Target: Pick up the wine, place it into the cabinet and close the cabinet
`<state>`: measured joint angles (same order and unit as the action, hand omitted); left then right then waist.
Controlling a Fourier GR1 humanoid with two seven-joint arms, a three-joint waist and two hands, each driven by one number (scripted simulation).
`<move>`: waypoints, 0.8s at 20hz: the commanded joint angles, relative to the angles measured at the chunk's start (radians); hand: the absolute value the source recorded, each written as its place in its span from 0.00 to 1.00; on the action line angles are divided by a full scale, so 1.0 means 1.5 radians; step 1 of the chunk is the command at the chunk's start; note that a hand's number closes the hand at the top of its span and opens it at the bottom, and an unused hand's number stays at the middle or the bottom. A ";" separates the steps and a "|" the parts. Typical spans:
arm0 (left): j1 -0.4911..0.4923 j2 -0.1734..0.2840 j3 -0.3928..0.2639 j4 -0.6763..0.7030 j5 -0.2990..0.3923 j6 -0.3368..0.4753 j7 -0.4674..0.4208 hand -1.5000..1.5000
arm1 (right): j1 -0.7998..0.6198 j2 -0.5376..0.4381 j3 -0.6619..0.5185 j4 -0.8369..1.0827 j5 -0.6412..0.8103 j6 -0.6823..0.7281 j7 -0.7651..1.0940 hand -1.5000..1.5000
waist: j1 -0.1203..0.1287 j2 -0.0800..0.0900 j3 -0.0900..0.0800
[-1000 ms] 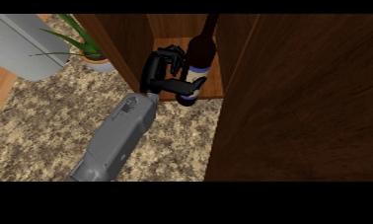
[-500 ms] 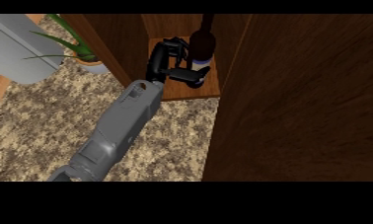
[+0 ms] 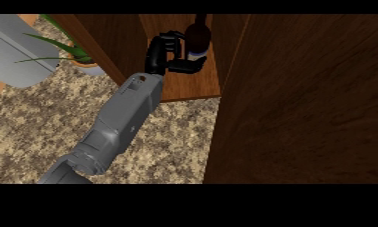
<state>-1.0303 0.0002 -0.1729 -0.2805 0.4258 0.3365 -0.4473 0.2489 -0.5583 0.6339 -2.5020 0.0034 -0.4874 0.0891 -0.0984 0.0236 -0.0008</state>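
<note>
My hand (image 3: 164,56) has gone deeper into the cabinet (image 3: 184,83) over the last second; it was near the front edge of the shelf, and now it sits well inside with my forearm stretched out after it. The wine (image 3: 196,41) has travelled with it and stands upright toward the back of the shelf, between the cabinet's two side walls. I judge the placing step nearly done: the bottle looks to be where it should stay, and what is left is letting go, drawing back, and swinging the door shut.

The hand is clenched round the wine: fingers curled at its left side, thumb reaching across low on the bottle near the pale label. Whether the base is resting on the shelf I cannot tell, since my hand hides it.

Outward from there, the open cabinet door (image 3: 295,101) fills the right of my view, standing close beside my arm. Left of the cabinet a potted plant (image 3: 74,53) sits on the speckled bench (image 3: 44,121), with a grey appliance (image 3: 22,51) beyond it. My other hand does not show.
</note>
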 commanded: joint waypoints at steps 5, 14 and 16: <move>-0.037 0.024 0.033 0.066 0.004 0.013 -0.042 1.00 | 0.049 -0.008 0.019 -0.091 -0.040 0.020 0.000 0.00 | -0.014 0.005 0.000; -0.083 0.026 0.017 0.115 -0.032 0.085 -0.065 0.00 | 0.034 0.005 0.027 -0.072 -0.042 0.033 -0.008 0.00 | -0.020 0.012 -0.001; -0.078 0.049 0.013 0.126 -0.038 0.069 -0.065 0.00 | 0.042 -0.009 0.002 -0.082 -0.054 0.040 -0.013 0.00 | -0.019 0.012 0.000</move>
<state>-1.1400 0.0550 -0.1457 -0.1195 0.3857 0.4227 -0.5308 0.2803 -0.5493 0.6414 -2.4938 -0.0127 -0.4423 0.0243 -0.1256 0.0392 -0.0013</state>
